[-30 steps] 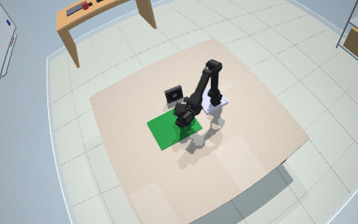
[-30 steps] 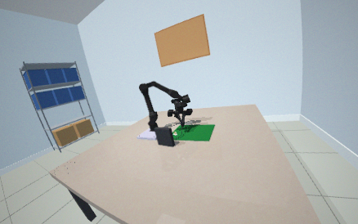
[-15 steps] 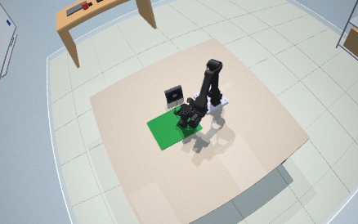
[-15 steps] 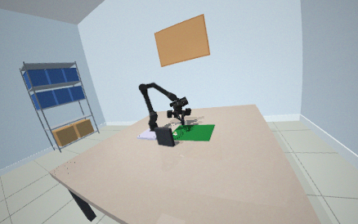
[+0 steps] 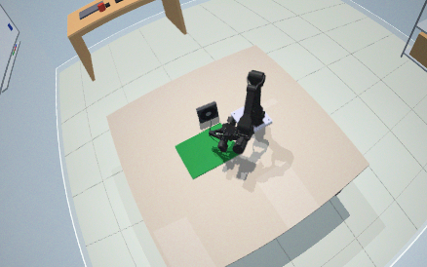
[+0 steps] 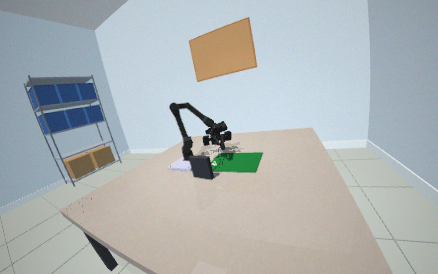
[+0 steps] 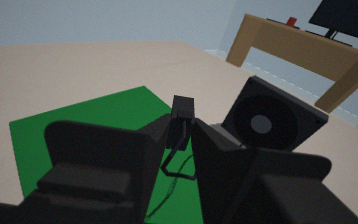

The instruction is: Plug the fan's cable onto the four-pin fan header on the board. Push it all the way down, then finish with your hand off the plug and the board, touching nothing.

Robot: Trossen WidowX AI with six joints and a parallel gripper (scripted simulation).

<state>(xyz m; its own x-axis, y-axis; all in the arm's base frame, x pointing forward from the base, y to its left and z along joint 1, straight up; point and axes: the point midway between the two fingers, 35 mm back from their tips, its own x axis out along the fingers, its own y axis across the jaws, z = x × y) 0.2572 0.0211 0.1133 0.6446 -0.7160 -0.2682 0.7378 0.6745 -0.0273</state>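
Black plug [image 7: 182, 107] clamped in our jaws, we hold it above the green board [image 5: 191, 157] [image 6: 243, 162] [image 7: 86, 112]; seating and release remain.

And here on the worktop [image 5: 157, 205] [image 6: 276, 210] [image 7: 81, 70] lies the circuit board [image 5: 196, 158] [image 6: 241, 162] [image 7: 36, 150], flat, with the case fan [image 5: 208, 113] [image 6: 202, 167] [image 7: 268, 117] standing upright just beside it! In the exterior view, the fan is in front and to the left of the board, the arm's base plate [image 5: 268, 122] [image 6: 175, 165] behind the fan; the end effector [image 5: 212, 133] [image 6: 222, 147] [image 7: 181, 120] hangs above the board, the cable plug [image 7: 183, 107] between its fingers.
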